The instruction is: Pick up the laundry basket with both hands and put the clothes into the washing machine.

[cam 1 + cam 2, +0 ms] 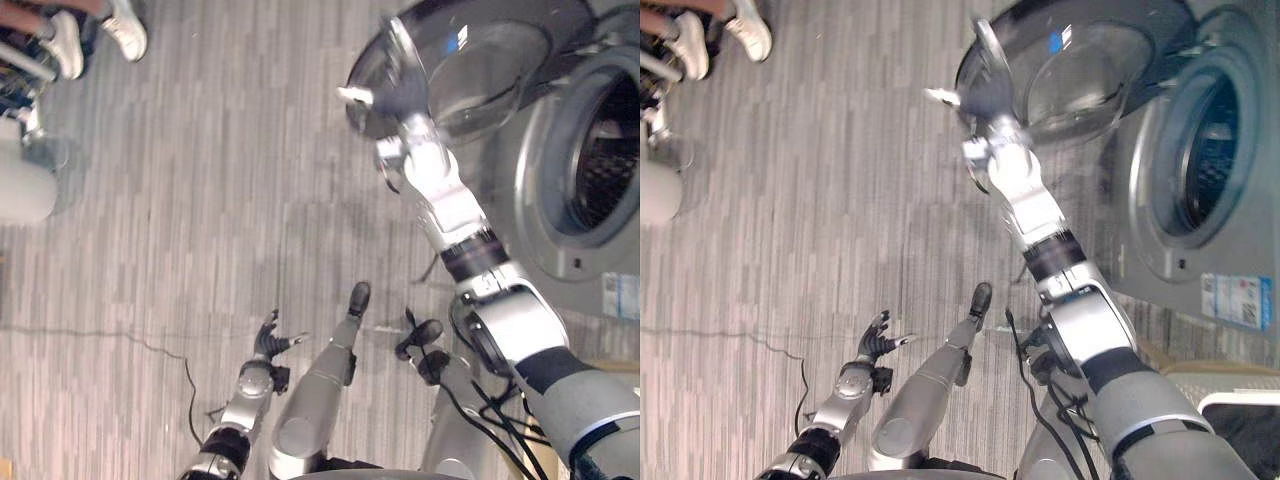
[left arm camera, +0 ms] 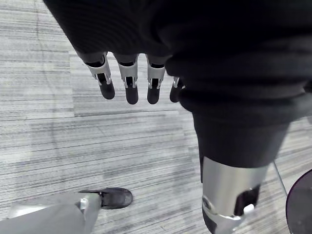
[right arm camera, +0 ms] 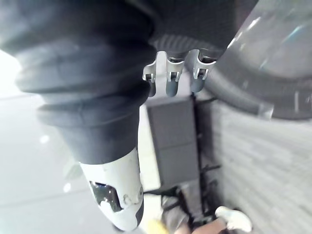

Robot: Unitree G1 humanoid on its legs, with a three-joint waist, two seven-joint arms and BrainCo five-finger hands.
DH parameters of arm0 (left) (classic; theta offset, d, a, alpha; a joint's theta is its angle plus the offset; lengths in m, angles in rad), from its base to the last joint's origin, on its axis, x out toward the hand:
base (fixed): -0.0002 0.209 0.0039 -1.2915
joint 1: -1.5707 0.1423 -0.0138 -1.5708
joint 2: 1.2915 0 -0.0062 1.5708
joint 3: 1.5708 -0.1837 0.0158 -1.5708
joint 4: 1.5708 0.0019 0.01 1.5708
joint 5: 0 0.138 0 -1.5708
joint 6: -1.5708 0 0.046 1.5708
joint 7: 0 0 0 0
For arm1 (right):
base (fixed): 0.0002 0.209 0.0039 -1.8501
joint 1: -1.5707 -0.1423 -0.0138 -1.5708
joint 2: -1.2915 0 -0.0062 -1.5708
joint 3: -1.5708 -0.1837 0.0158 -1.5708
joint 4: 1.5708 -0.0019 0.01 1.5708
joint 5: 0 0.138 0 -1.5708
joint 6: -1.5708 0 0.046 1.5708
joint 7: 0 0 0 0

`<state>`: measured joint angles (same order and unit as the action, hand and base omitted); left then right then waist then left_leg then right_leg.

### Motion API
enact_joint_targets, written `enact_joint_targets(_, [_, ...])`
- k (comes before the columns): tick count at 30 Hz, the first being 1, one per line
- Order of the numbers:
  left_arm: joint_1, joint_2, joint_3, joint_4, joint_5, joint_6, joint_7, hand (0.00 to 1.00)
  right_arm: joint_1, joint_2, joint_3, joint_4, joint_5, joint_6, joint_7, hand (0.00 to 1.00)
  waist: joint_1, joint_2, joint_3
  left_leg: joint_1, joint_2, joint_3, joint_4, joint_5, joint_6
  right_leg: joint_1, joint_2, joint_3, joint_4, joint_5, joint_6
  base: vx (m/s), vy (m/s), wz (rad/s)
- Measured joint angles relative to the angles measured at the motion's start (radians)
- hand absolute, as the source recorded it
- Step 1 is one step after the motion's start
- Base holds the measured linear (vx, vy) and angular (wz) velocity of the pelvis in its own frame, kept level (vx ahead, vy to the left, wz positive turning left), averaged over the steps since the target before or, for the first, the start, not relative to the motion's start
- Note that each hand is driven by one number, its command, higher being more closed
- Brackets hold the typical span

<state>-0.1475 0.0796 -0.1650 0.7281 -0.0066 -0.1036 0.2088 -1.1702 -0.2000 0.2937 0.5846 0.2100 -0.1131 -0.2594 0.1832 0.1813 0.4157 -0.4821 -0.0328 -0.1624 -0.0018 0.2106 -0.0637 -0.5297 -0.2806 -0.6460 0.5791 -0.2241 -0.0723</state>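
Grey front-loading washing machine, round glass door open: rigid, hinged, probably best pushed at rim; right hand fingers straight there, left hand slack-fingered.

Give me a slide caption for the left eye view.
Right hand raised at the washing machine's open door, left hand hanging open over the floor.

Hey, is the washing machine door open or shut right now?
Open. The round glass door is swung away from the washing machine front, and the dark drum shows through the opening.
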Motion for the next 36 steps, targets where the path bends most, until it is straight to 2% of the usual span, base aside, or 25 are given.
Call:
enact_joint_targets(3, [-0.026, 0.002, -0.038, 0.0, 0.001, -0.002, 0.011, 0.0, -0.008, -0.033, 0.01, -0.022, -0.037, -0.009, 0.001, 0.0, -0.007, -0.005, 0.003, -0.002, 0.001, 0.003, 0.0, 0.0, -0.001, -0.007, 0.015, 0.046, -0.009, -0.003, 0.005, -0.01, -0.088, 0.03])
enact_joint_targets(4, [-0.043, 0.003, -0.04, 0.0, 0.001, -0.002, 0.011, 0.0, -0.002, -0.067, 0.02, -0.023, -0.045, -0.009, 0.001, 0.0, -0.018, -0.015, 0.01, -0.007, 0.002, 0.023, 0.0, 0.0, -0.001, -0.022, 0.021, 0.071, -0.015, 0.001, 0.004, -0.03, -0.038, -0.36])
enact_joint_targets(6, [-0.093, 0.012, -0.048, 0.002, 0.021, 0.001, 0.011, 0.0, 0.097, -0.157, 0.015, -0.122, -0.057, -0.009, 0.001, 0.0, -0.054, -0.034, 0.023, -0.024, 0.017, 0.059, 0.0, 0.0, 0.0, -0.046, 0.049, 0.107, -0.052, 0.036, 0.005, -0.04, -0.013, -0.54])
enact_joint_targets(7, [-0.1, 0.015, -0.054, 0.002, 0.025, 0.002, 0.011, 0.0, 0.117, -0.169, 0.015, -0.139, -0.059, -0.009, 0.002, 0.0, -0.059, -0.039, 0.026, -0.024, 0.019, 0.066, 0.0, 0.0, 0.0, -0.049, 0.053, 0.114, -0.058, 0.041, 0.005, -0.04, -0.007, -0.67])
enact_joint_targets(9, [-0.172, 0.051, -0.082, 0.006, 0.059, 0.01, 0.009, 0.0, 0.278, -0.218, -0.043, -0.244, -0.066, -0.01, 0.01, 0.0, -0.106, -0.072, 0.047, -0.029, 0.033, 0.119, 0.001, -0.005, 0.006, -0.069, 0.079, 0.164, -0.095, 0.078, 0.006, -0.04, -0.011, -0.71])
enact_joint_targets(11, [-0.239, 0.069, -0.103, 0.006, 0.061, 0.012, 0.01, 0.0, 0.394, -0.234, -0.116, -0.29, -0.066, -0.009, 0.019, 0.0, -0.142, -0.091, 0.059, -0.029, 0.042, 0.166, 0.003, -0.014, 0.019, -0.088, 0.099, 0.212, -0.116, 0.104, 0.008, -0.04, -0.006, -0.8])
enact_joint_targets(14, [-0.354, 0.088, -0.107, 0.005, 0.068, 0.013, 0.011, 0.0, 0.564, -0.23, -0.185, -0.389, -0.062, -0.012, 0.032, 0.0, -0.197, -0.096, 0.062, -0.031, 0.059, 0.244, 0.007, -0.03, 0.041, -0.107, 0.132, 0.278, -0.167, 0.15, 0.013, -0.02, 0.014, -0.77])
enact_joint_targets(16, [-0.437, 0.115, -0.105, 0.006, 0.065, 0.012, 0.013, 0.0, 0.641, -0.214, -0.187, -0.434, -0.055, -0.015, 0.058, 0.0, -0.228, -0.107, 0.069, -0.03, 0.07, 0.285, 0.013, -0.04, 0.048, -0.113, 0.156, 0.319, -0.198, 0.172, 0.015, -0.01, 0.018, -0.77])
enact_joint_targets(20, [-0.675, 0.203, -0.106, 0.024, 0.054, 0.012, 0.015, 0.0, 0.823, -0.137, -0.175, -0.493, -0.055, -0.019, 0.119, 0.0, -0.261, -0.14, 0.085, -0.052, 0.099, 0.361, 0.019, -0.049, 0.048, -0.145, 0.2, 0.381, -0.256, 0.223, 0.01, 0.0, -0.005, -0.57])
enact_joint_targets(22, [-0.76, 0.241, -0.107, 0.022, 0.045, 0.012, 0.015, 0.0, 0.911, -0.101, -0.178, -0.502, -0.056, -0.019, 0.137, 0.0, -0.264, -0.153, 0.088, -0.073, 0.109, 0.39, 0.041, -0.065, 0.045, -0.161, 0.212, 0.401, -0.268, 0.235, 0.008, 0.02, -0.008, -0.38])
enact_joint_targets(26, [-0.882, 0.336, -0.107, 0.017, 0.058, 0.013, 0.022, 0.0, 1.124, -0.057, -0.187, -0.643, -0.053, -0.018, 0.179, 0.0, -0.28, -0.168, 0.093, -0.139, 0.153, 0.433, 0.178, -0.15, 0.046, -0.172, 0.237, 0.424, -0.29, 0.251, 0.012, 0.05, 0.002, -0.34])
enact_joint_targets(27, [-0.908, 0.366, -0.104, 0.017, 0.073, 0.013, 0.039, 0.0, 1.169, -0.042, -0.196, -0.688, -0.05, -0.026, 0.189, 0.0, -0.28, -0.181, 0.094, -0.156, 0.171, 0.456, 0.223, -0.179, 0.047, -0.178, 0.246, 0.436, -0.292, 0.253, 0.014, 0.07, 0.008, -0.38])
enact_joint_targets(30, [-0.945, 0.4, -0.091, 0.013, 0.111, 0.019, 0.069, 0.0, 1.24, -0.029, -0.222, -0.76, -0.019, -0.054, 0.199, 0.0, -0.28, -0.188, 0.093, -0.195, 0.21, 0.486, 0.311, -0.236, 0.052, -0.184, 0.266, 0.452, -0.304, 0.262, 0.027, 0.09, 0.009, -0.39])
enact_joint_targets(32, [-0.944, 0.408, -0.05, 0.012, 0.138, 0.027, 0.091, 0.0, 1.266, -0.013, -0.227, -0.79, -0.004, -0.076, 0.199, 0.0, -0.278, -0.196, 0.094, -0.21, 0.231, 0.506, 0.351, -0.265, 0.054, -0.191, 0.275, 0.461, -0.304, 0.266, 0.032, 0.1, 0.009, -0.38])
enact_joint_targets(36, [-0.925, 0.374, -0.022, -0.031, 0.175, 0.006, 0.098, 0.0, 1.281, 0.021, -0.222, -0.818, 0.014, -0.08, 0.199, 0.0, -0.276, -0.206, 0.094, -0.219, 0.252, 0.54, 0.396, -0.29, 0.061, -0.192, 0.28, 0.465, -0.301, 0.265, 0.032, 0.1, 0.001, -0.13])
